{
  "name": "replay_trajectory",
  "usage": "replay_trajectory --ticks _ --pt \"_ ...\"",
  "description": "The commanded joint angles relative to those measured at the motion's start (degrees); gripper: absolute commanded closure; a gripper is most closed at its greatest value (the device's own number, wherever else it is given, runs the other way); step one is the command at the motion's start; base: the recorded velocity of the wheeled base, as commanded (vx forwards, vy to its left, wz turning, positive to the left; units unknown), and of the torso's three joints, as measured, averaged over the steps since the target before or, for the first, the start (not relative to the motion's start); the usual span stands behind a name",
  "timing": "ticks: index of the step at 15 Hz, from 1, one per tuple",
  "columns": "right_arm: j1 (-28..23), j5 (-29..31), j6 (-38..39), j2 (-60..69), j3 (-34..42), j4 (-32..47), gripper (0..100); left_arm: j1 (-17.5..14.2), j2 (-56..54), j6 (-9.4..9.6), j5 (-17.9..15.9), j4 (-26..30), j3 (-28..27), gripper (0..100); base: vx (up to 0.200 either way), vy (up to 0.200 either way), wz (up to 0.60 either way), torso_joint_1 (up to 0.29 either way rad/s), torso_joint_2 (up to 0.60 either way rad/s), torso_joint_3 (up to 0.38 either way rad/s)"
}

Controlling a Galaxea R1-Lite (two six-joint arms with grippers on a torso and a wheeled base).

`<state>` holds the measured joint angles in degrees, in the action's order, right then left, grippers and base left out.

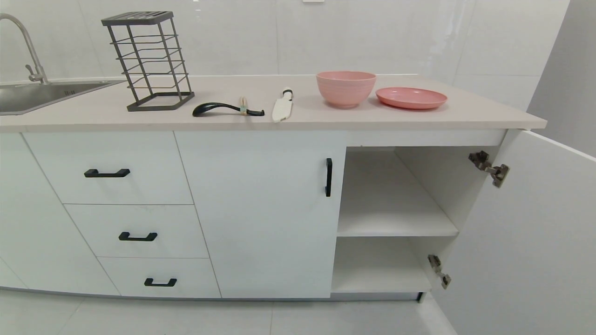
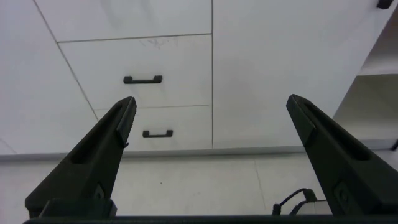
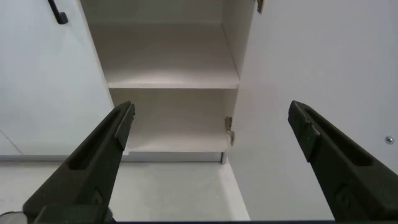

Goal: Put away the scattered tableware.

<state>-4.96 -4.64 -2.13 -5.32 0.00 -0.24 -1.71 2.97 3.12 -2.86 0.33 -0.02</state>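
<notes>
- Head view: 5 pieces lie on the countertop [image 1: 419, 118]: a wire rack, a pink bowl [image 1: 346, 87], a pink plate [image 1: 411, 97] just beside it, a white utensil [image 1: 282, 108] and a black ladle [image 1: 223, 109] with a small pale item we cannot identify across its handle.
- Left gripper [image 2: 210, 102]: jaws spread wide, nothing between them, low in front of the drawers [image 2: 143, 71].
- Right gripper [image 3: 210, 107]: jaws likewise apart and unloaded, facing the cabinet [image 3: 168, 81], whose door [image 1: 526, 242] is swung open.
- We judge the task not yet begun; the step in hand is a first pick.
- Recommended: raise the right arm to the counter and take the bowl by its rim with 1 finger inside. The plate lies flat and will likely need a pinch at its raised edge. Keep the arm off the open door.
- Containers: both of the cabinet's 2 shelves hold nothing. The wire rack [image 1: 149, 60] has no item in its slots. We cannot see the bowl's interior.
</notes>
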Motion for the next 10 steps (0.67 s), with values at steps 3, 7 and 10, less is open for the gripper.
replay_trajectory --ticks 3,7,10 --pt "0.0 0.3 2.2 -0.1 0.0 0.0 0 1.7 -3.0 -0.31 0.0 0.0 -0.1 0 0.0 0.0 0.0 0.0 0.0 0.0" --pt "0.0 0.3 2.3 -0.1 0.0 0.0 0 1.7 -3.0 -0.48 0.0 0.0 -0.1 0 0.0 0.0 0.0 0.0 0.0 0.0" --pt "0.0 0.3 2.2 -0.1 0.0 0.0 0 1.7 -3.0 -0.48 0.1 0.0 -0.1 0 0.0 0.0 0.0 0.0 0.0 0.0"
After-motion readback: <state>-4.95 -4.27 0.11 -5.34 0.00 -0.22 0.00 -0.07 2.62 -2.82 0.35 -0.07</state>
